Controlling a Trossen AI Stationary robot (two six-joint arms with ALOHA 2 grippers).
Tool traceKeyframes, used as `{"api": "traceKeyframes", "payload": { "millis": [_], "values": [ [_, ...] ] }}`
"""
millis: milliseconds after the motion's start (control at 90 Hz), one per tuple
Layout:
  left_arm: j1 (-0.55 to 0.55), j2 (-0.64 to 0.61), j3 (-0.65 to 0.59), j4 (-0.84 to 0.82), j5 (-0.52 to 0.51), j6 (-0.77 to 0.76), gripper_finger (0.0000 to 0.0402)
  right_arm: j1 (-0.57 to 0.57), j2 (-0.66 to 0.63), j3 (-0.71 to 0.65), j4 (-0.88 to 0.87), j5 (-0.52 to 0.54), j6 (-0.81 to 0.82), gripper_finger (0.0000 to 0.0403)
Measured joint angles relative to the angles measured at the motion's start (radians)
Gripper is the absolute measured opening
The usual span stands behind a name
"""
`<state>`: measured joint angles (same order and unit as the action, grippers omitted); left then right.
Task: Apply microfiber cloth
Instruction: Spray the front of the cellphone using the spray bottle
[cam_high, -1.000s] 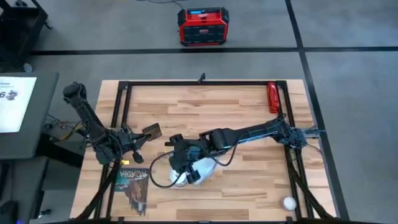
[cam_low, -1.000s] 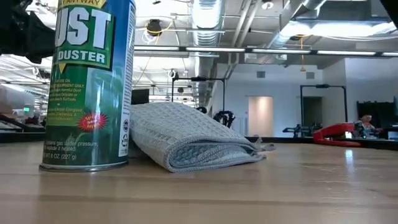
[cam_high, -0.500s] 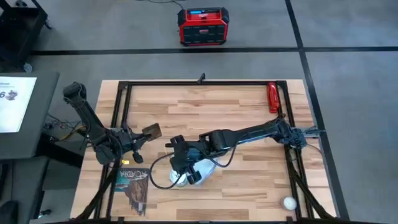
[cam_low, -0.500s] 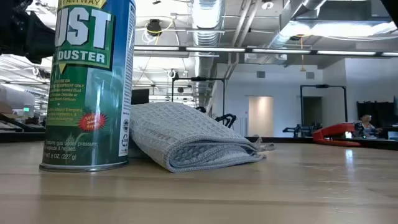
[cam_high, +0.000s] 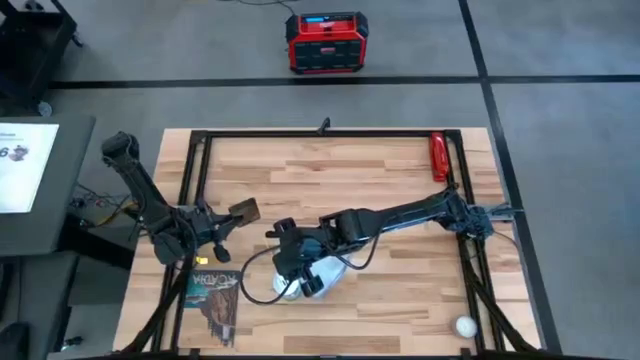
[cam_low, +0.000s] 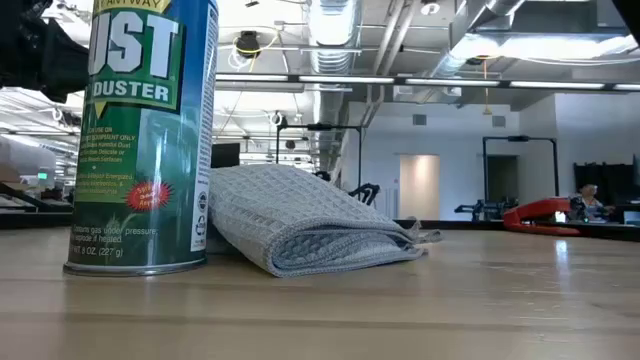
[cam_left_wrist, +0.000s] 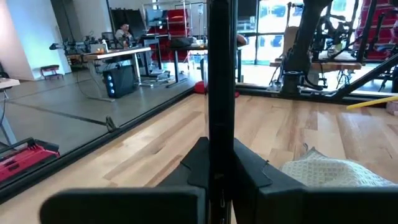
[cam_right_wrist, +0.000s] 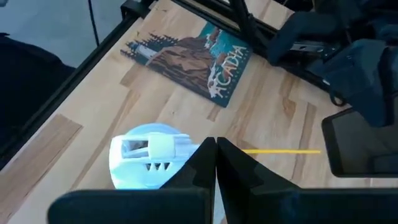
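Grey concrete floor (cam_high: 560, 150) with dark seams, exposed ceiling ducts (cam_low: 335, 25), strip lights, pale walls

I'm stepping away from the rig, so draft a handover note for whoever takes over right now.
Left gripper: shut on the black phone, held over the table's left side.
Right gripper: shut, nothing visible in it, above the duster can and microfiber cloth.
The cloth lies folded on the table beside the can, not gripped.
Done: phone picked up.
Left: grasp the cloth and wipe the phone.
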<state>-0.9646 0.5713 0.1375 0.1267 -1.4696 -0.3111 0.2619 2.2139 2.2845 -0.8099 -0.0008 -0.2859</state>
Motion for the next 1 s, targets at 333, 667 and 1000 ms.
{"api": "traceKeyframes", "payload": {
  "millis": [333,667,1000],
  "values": [
    [0.000,0.000,0.000,0.004,0.000,0.000,0.0009,0.000,0.000,0.000,0.013,-0.003,0.000,0.0000],
    [0.000,0.000,0.000,0.005,0.000,0.000,0.0009,0.000,0.000,0.000,0.014,-0.004,-0.001,0.0000],
    [0.000,0.000,0.000,0.007,0.000,0.000,0.0009,0.000,0.000,0.000,0.014,-0.004,-0.001,0.0000]
  ]
}}
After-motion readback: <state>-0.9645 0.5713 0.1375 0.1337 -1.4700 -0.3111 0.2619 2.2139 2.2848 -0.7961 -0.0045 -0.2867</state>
